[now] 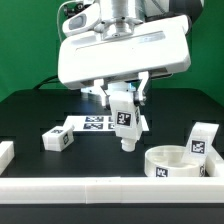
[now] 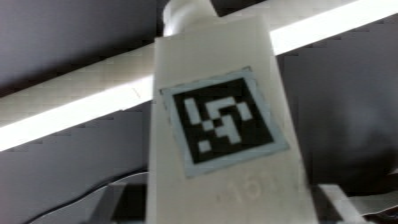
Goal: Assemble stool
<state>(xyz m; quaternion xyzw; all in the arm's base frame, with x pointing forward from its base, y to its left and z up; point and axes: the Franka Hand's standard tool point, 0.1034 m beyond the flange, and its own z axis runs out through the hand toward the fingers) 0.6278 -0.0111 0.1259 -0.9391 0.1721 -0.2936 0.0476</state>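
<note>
Exterior view: one white stool leg [image 1: 123, 122] is gripped by the gripper [image 1: 124, 98], whose jaws are drawn in narrow on its upper sides, and it is hung clear of the black table [image 1: 30, 115]. Its long axis is run from twelve o'clock to six o'clock, with the tagged face turned to the camera and the tip pointed down. The ring-shaped seat [image 1: 165, 166] is laid flat at about four o'clock from the held leg, well apart from it. A second leg [image 1: 201, 140] is stood at the seat's one o'clock. A third leg [image 1: 57, 140] is laid at the gripper's eight o'clock, just beside the marker board [image 1: 93, 123]. The coming move is judged to need a carry toward four o'clock with the leg kept upright. The seat's sockets cannot be made out.
</note>
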